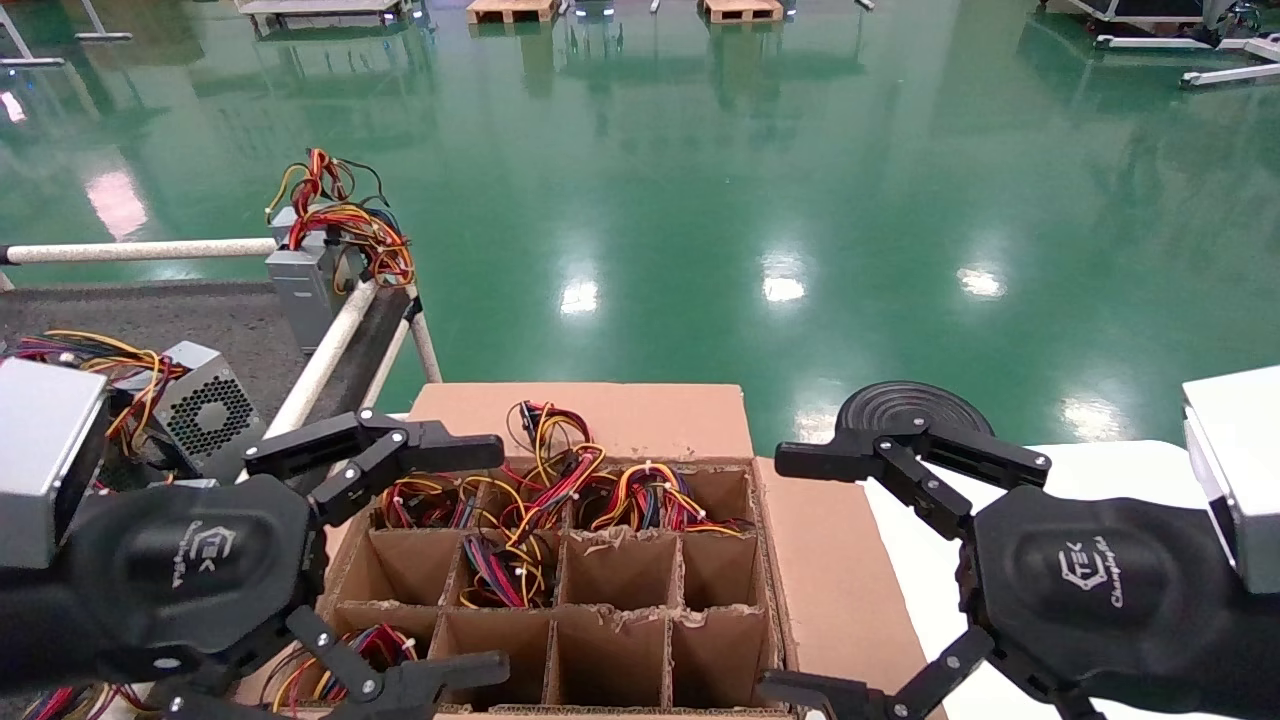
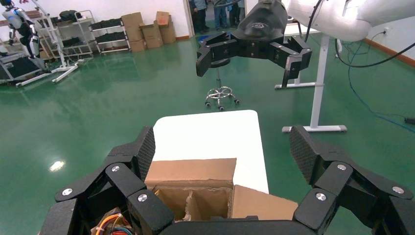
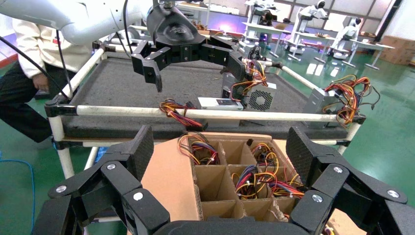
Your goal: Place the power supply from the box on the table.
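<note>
The power supply point(image 1: 300, 285) stood upright at the far corner of the table point(image 1: 190, 315), its silver-grey case leaning against the white rail point(image 1: 325, 350) and its red, yellow and black wires point(image 1: 340, 215) heaped on top; in the right wrist view the same unit point(image 3: 319, 101) sat at the table's point(image 3: 147, 88) corner with its wires point(image 3: 350, 93) spilling over the rail. A second unit with a perforated vent grille point(image 1: 205, 405) lay nearer on the felt, and a slim labelled case point(image 3: 220, 103) lay beside it.

The box point(image 1: 850, 600) sat open below the head camera, its inner grid point(image 1: 620, 590) showing several bare cells near the middle and right; wire bundles point(image 1: 640, 495) filled the far row and another point(image 1: 505, 570) sat in a cell of the middle row; whether metal cases lay beneath those wires could not be made out.

The left gripper point(image 1: 495, 560) hovered over the box's left edge, jaws spread wide and holding nothing; the right gripper point(image 1: 775, 575) hovered over the box's right flap, likewise spread wide and empty. To the right lay a white tabletop point(image 1: 1100, 470) with a black stool seat point(image 1: 915, 405) behind it; a glossy green floor point(image 1: 700, 200) stretched beyond.
</note>
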`<action>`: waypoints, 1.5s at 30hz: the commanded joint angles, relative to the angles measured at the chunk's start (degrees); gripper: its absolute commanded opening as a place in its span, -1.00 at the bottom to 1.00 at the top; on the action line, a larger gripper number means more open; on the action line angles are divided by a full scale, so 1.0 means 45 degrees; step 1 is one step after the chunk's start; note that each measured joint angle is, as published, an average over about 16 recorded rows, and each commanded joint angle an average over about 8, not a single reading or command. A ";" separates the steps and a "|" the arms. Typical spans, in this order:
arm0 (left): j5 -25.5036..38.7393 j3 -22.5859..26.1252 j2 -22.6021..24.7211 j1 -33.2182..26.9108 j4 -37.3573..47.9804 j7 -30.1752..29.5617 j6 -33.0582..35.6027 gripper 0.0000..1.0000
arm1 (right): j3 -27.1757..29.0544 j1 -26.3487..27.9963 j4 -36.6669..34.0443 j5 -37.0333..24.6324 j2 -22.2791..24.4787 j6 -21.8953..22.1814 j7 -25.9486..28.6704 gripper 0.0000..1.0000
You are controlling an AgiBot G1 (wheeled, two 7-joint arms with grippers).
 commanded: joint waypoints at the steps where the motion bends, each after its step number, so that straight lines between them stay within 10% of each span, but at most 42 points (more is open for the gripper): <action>1: 0.0000 0.0000 0.0000 0.0000 0.0000 0.0000 0.0000 1.00 | 0.0000 0.0000 0.0000 0.0000 0.0000 0.0000 0.0000 1.00; 14: 0.0000 0.0000 0.0000 0.0000 0.0000 0.0000 0.0000 1.00 | 0.0000 0.0000 0.0000 0.0000 0.0000 0.0000 0.0000 0.98; 23: 0.0000 0.0000 0.0000 0.0000 0.0000 0.0000 0.0000 1.00 | 0.0000 0.0000 0.0000 0.0000 0.0000 0.0000 0.0000 -1.00; 45: 0.0007 0.0003 -0.0014 0.0010 0.0004 0.0000 0.0003 1.00 | 0.0000 0.0000 0.0000 0.0000 0.0000 0.0000 0.0000 -1.00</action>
